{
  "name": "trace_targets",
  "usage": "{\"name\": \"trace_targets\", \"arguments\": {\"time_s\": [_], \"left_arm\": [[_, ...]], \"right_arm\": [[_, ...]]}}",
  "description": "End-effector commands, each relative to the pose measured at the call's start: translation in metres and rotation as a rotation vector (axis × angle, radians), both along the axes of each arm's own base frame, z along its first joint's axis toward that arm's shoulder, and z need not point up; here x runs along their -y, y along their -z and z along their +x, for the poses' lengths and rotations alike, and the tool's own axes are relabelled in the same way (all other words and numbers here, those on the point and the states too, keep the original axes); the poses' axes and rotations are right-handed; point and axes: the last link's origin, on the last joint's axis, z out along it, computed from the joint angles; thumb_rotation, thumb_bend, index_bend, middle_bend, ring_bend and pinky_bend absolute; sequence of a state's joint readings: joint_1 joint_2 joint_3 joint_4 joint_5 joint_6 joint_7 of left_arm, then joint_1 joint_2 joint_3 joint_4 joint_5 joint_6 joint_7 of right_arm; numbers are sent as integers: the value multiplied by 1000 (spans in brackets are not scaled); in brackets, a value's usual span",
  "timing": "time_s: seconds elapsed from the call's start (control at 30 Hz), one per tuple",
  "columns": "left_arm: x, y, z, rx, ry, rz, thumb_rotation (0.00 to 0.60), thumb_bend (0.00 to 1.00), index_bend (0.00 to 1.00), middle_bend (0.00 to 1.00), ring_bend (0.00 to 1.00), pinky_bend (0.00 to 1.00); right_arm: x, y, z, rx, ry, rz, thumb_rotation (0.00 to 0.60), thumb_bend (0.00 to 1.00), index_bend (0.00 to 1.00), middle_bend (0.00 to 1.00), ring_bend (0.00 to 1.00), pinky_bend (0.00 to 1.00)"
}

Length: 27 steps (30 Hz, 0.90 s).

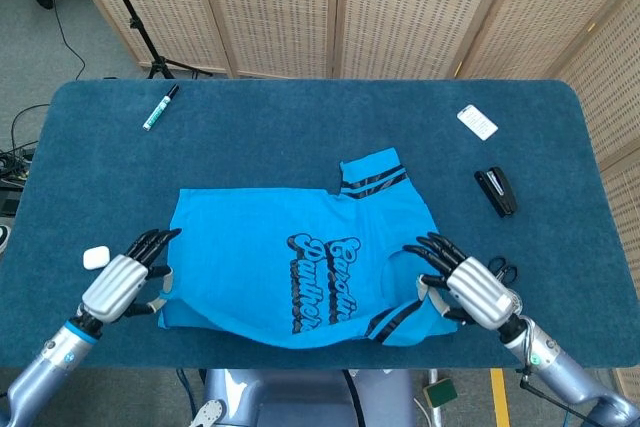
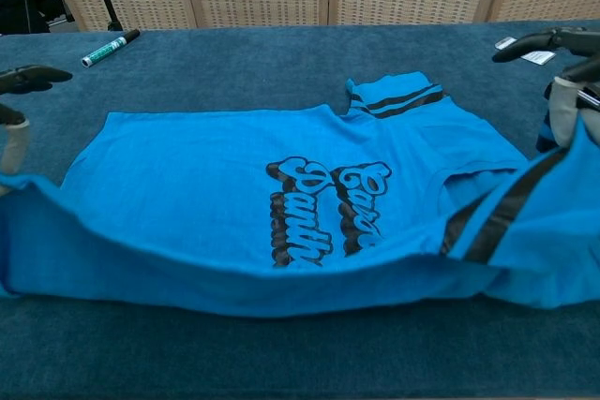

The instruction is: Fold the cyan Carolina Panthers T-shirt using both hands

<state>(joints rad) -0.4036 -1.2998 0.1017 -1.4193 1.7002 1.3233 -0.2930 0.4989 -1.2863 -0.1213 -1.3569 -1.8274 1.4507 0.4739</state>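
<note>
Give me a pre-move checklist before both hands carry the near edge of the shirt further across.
1. Left hand holds the T-shirt's near left corner: ok, the edge is lifted there.
2. Right hand holds the near right corner: ok, the striped sleeve hangs below it.
3. Near edge raised evenly: not ok, it sags in the middle in the chest view.
4. Far sleeve lies flat on the table: ok.
5. Scissors out of the right hand's way: cannot tell, they sit right beside it.
6. White case off the shirt: ok, it lies beside the left hand.
</note>
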Motion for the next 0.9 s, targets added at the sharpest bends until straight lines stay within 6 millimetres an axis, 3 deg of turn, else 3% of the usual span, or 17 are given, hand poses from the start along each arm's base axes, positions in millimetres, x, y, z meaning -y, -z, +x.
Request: {"name": "trace_targets", "arguments": {"time_s": [0.03,0.23,0.47,0.9], "left_arm": [[-52,-7,24,-71,-34,53,600,437,747,0,0,0],[-106,0,33,-140,-101,90,600,438,747,0,0,0],[-154,12,35,-183,-171,109,600,440,747,0,0,0],[-193,39,39,-229,-236,91,600,425,747,0,0,0]], "right_arm": [[54,-4,8,11,107,-23,600,672,692,124,0,0],[114,-2,5,8,243,-62,600,672,692,124,0,0],[167,3,-2,7,370,-88,600,672,692,124,0,0],[205,20,-18,-35,489,-93,600,672,692,124,0,0]]}}
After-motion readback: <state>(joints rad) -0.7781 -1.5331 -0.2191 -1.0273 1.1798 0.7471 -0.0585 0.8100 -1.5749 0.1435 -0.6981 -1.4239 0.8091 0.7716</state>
